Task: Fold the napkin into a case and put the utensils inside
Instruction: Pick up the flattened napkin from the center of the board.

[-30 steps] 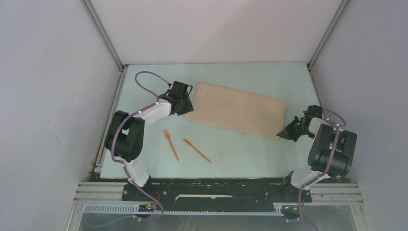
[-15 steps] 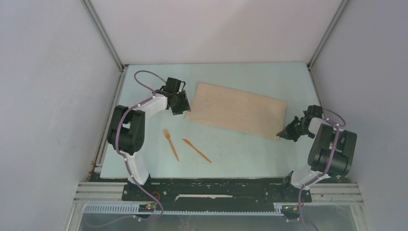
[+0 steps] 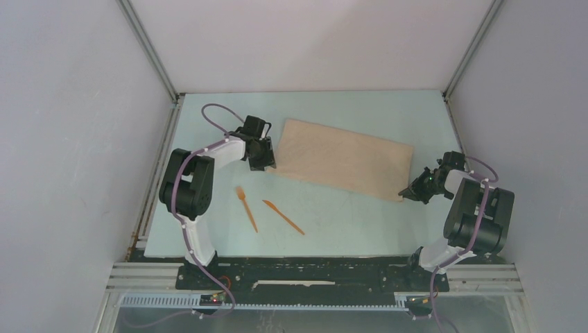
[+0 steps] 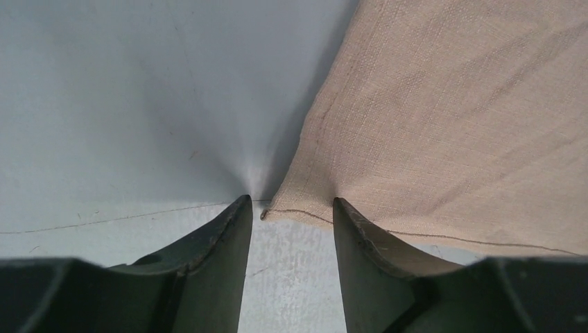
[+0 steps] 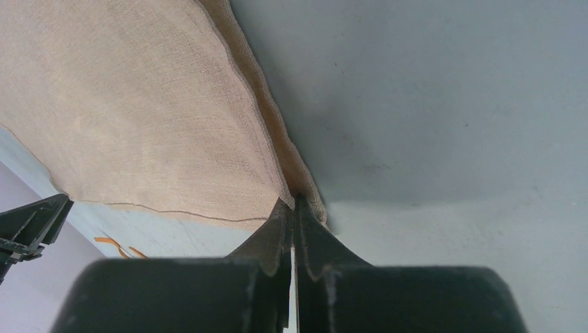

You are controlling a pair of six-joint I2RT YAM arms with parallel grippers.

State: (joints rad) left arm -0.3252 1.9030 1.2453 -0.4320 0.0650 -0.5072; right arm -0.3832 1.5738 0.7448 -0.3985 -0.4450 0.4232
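The left end effector [image 4: 288,208] has shifted to the napkin [image 3: 343,158]'s near corner, open astride it (right end effector [image 5: 297,205] clamps another corner): next fold pending.

The napkin [image 3: 343,158] is covering the far middle of the table [image 3: 360,232], and the left gripper [image 3: 267,159] and the right gripper [image 3: 408,193] are blocking its two near corners. The fork [image 3: 245,207] and the knife [image 3: 283,216] are lying on the near left. Bare surface is showing on the near right, open for passing.
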